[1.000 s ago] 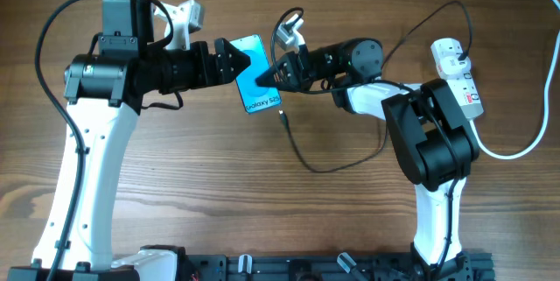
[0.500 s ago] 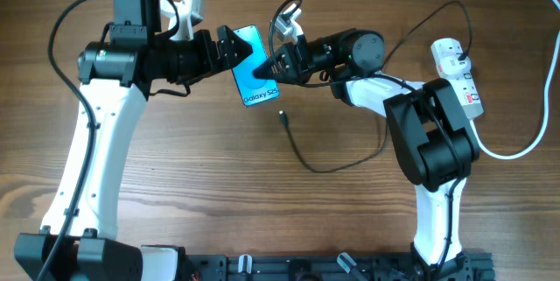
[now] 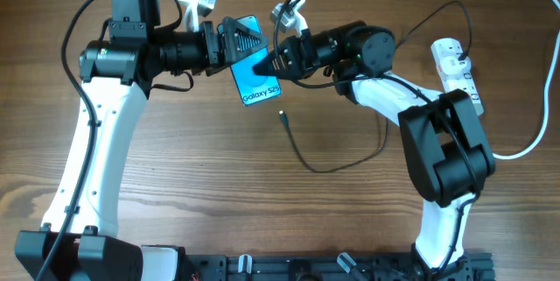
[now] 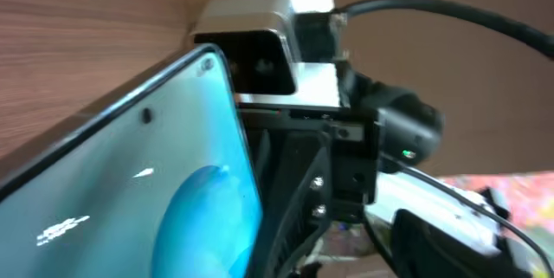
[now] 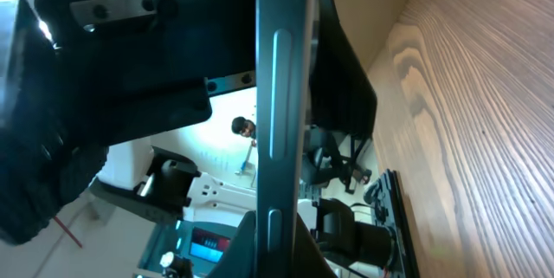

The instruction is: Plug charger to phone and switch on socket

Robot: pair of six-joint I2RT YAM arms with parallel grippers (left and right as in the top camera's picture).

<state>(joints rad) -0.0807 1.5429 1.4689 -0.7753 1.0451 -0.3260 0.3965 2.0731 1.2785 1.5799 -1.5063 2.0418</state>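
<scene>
Overhead, the phone is seen raised off the wooden surface near the 12 o'clock edge, its cyan screen facing up and its text strip at the 6 o'clock end. It is gripped from one side. The left tool is open around its 11 o'clock end, and the right tool is closed on its 3 o'clock edge. In the right wrist view the phone is seen edge-on, pinched between dark fingers. In the left wrist view its screen fills the lower left. The charger lies loose on the surface, its metal-tipped connector just below the phone at 5 o'clock and untouched by either tool. Its cable is looped away toward the socket at 2 o'clock, partly hidden behind the right arm.
</scene>
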